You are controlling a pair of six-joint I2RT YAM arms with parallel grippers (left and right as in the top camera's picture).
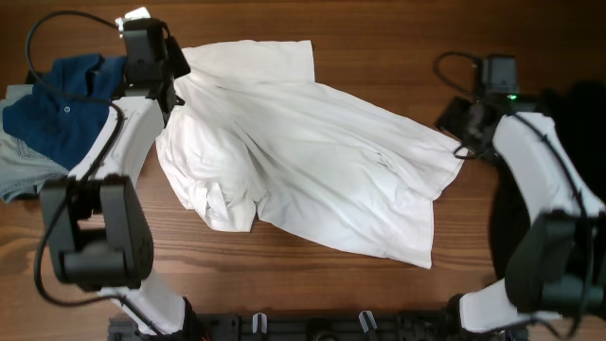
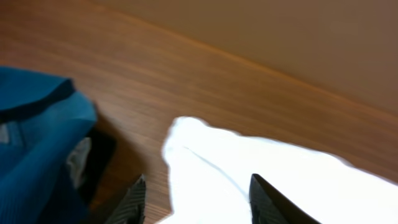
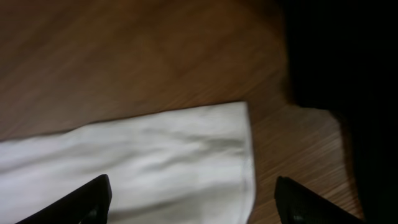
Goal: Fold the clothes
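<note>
The white shirt (image 1: 312, 161) lies rumpled across the middle of the wooden table, bunched at its left side. My left gripper (image 1: 173, 85) hovers over the shirt's upper-left edge. In the left wrist view its jaws stand apart, the left gripper (image 2: 199, 202) open over a rounded fold of the shirt (image 2: 217, 162). My right gripper (image 1: 461, 133) is at the shirt's right corner. In the right wrist view the right gripper (image 3: 196, 199) is wide open, with the hemmed corner of the shirt (image 3: 155, 149) lying flat between its fingers.
A dark blue polo shirt (image 1: 62, 104) lies at the far left on a grey cloth (image 1: 19, 170), close to the left gripper; the polo (image 2: 31, 149) shows beside the left finger. A black garment heap (image 1: 578, 104) sits at the right edge, just past the shirt's corner.
</note>
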